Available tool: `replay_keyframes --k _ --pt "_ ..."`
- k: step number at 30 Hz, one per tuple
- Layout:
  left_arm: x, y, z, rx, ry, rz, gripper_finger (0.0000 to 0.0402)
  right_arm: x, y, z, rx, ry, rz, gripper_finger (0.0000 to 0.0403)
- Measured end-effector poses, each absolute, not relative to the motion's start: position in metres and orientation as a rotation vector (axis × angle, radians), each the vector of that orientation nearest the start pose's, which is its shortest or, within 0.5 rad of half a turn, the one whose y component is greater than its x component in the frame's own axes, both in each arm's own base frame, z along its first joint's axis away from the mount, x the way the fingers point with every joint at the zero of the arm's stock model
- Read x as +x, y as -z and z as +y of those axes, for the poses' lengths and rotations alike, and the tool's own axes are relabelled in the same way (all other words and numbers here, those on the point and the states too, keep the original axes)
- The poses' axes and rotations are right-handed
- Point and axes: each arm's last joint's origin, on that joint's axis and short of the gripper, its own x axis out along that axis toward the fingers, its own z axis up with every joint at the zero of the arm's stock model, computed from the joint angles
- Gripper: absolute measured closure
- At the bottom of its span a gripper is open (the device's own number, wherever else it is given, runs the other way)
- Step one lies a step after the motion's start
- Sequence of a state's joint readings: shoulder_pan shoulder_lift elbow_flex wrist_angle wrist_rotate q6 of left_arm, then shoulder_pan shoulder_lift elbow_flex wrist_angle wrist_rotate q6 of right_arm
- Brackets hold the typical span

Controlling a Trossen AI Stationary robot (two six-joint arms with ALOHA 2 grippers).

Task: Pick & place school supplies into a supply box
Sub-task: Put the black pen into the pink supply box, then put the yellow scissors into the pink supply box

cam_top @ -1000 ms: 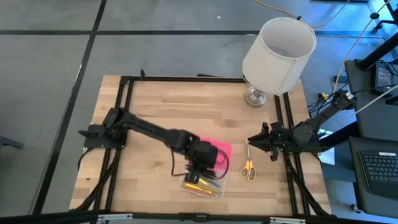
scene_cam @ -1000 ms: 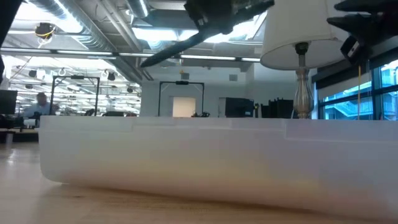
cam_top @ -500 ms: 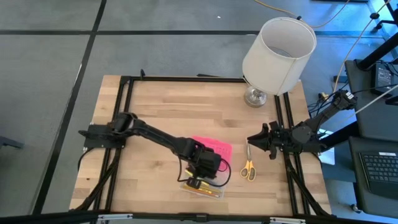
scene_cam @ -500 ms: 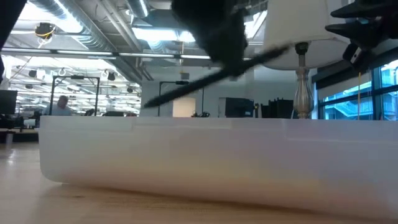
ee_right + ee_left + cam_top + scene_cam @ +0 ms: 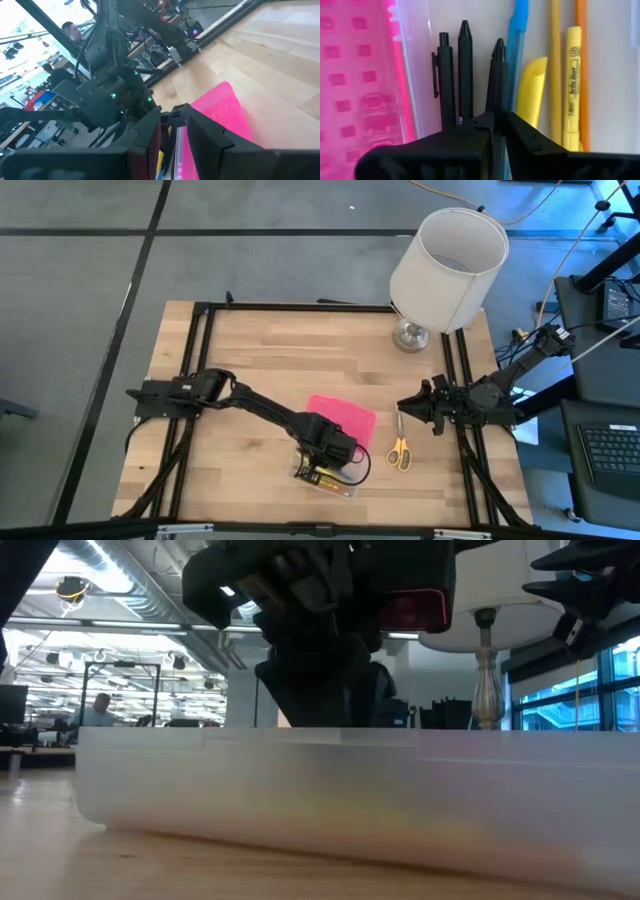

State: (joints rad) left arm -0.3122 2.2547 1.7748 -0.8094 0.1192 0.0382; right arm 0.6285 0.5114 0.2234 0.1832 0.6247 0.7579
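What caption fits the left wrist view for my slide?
Left gripper shut on a black pen, lowering it into the supply box beside two black pens, a blue pen and yellow supplies.

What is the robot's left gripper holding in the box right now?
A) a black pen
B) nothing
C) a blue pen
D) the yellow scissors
A: the left gripper is shut on a black pen down inside the supply box, while the scissors lie on the table outside it.
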Motion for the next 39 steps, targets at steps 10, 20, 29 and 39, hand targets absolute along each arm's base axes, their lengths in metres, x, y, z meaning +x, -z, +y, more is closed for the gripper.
replay_keyframes --k 10,20,29,39 --pt "0.436 -0.157 -0.144 0.124 0.366 1.291 0.0356 0.117 -0.211 0.064 0.696 0.031 0.082 0.0305" --pt "0.440 -0.173 -0.140 0.106 0.386 1.306 0.0298 0.117 -0.211 0.064 0.693 0.030 0.082 0.0305" --pt "0.438 -0.219 -0.118 0.091 0.345 1.424 0.0276 0.117 -0.211 0.066 0.705 -0.024 0.105 0.0305" --pt "0.414 -0.327 -0.075 0.049 0.295 1.150 0.0298 0.116 -0.210 0.070 0.905 -0.141 0.188 0.0305"
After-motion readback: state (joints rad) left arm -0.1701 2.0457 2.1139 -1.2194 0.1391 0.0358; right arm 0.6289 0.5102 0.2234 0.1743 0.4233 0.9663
